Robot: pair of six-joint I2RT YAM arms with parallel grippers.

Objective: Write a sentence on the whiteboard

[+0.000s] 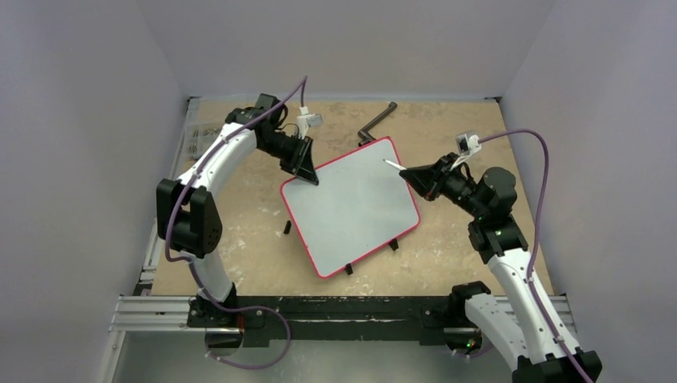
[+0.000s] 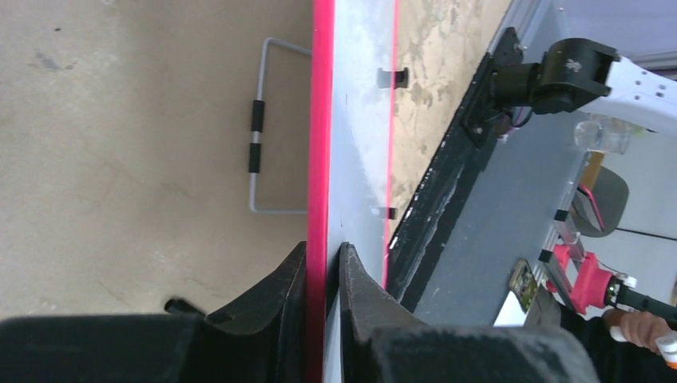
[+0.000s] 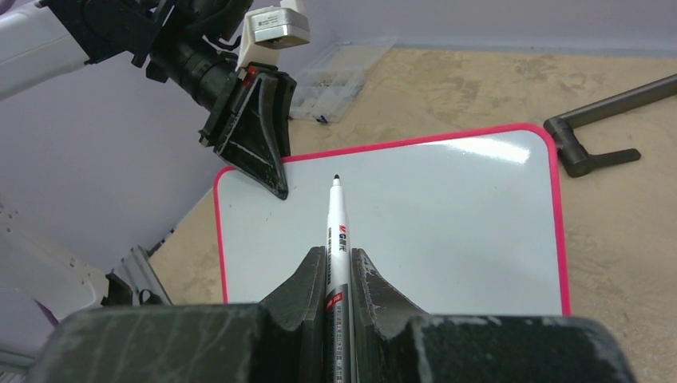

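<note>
- My left gripper (image 2: 324,254) clamped the whiteboard (image 1: 351,206) rim, frame centre; writing pressure could slip it.
- My right gripper (image 3: 338,257) pinched the marker (image 3: 336,215); pressing might skew it.

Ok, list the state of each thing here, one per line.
whiteboard: blank, nothing written yet.
marker: uncapped, tip over the whiteboard; contact unclear.
left gripper: shut on the whiteboard's red rim.
right gripper: shut on the marker.
black handle: lying loose beyond the whiteboard.

Top view high, looking down; wrist views close; all share whiteboard (image 1: 351,206).
</note>
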